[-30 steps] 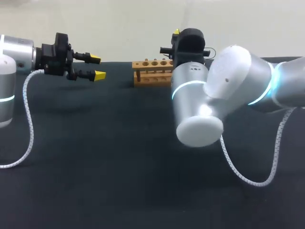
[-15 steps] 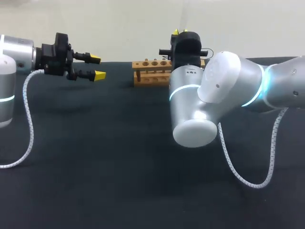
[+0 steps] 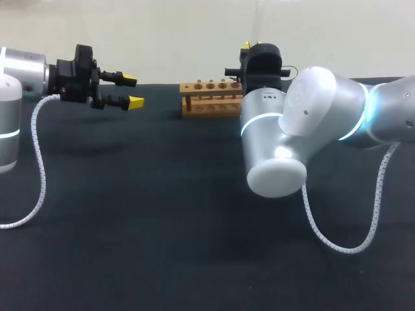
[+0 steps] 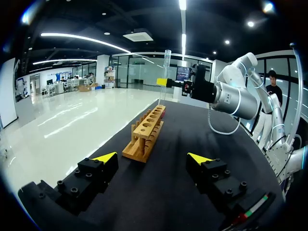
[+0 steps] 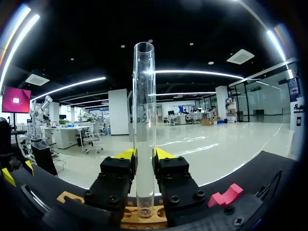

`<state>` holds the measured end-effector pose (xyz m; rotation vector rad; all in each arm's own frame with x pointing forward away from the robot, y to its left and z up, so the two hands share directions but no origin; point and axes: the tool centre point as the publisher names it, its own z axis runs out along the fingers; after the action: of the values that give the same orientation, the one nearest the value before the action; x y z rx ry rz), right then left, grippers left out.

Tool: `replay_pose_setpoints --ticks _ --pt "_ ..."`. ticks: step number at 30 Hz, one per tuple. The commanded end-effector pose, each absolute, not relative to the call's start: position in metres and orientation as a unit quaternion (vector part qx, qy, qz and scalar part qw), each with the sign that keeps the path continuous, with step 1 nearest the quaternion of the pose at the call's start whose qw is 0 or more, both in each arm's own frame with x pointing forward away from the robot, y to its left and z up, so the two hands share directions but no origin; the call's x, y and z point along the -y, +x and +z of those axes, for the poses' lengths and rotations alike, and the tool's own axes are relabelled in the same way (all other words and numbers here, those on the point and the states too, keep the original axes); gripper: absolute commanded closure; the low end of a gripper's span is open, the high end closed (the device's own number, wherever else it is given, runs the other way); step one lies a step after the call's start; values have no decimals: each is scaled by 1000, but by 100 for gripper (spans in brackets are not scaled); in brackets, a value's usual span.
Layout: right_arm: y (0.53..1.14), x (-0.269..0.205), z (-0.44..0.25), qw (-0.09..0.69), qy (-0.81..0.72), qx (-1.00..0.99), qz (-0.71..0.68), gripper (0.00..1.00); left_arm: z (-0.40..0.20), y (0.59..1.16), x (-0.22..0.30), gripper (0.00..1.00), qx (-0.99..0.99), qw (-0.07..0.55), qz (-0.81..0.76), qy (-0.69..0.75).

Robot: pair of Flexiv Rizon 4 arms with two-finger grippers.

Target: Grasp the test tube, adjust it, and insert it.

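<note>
Right tool [image 5: 144, 155], clamping the upright test tube [image 5: 144, 96], has shifted rightward over the rack [image 3: 209, 98]; left tool [image 3: 133, 91] stays wide

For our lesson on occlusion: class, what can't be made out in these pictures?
1. Right wrist view: whether the test tube is in a hole; the right gripper covers most of the rack.
2. Head view: the rack's right end, behind the right arm.
3. Head view: the test tube, clear glass, too faint to trace.
</note>
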<state>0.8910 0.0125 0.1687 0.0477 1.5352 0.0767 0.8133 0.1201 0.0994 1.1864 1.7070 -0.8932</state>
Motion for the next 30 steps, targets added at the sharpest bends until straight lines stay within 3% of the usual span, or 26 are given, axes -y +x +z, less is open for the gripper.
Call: replay_pose_setpoints --ticks 1,30 --pt "892 -8 167 717 20 -696 37 100 99 813 -121 0 -681 428 -357 475" --pt "898 -4 151 705 26 -707 46 100 99 813 -121 0 -681 428 -357 475"
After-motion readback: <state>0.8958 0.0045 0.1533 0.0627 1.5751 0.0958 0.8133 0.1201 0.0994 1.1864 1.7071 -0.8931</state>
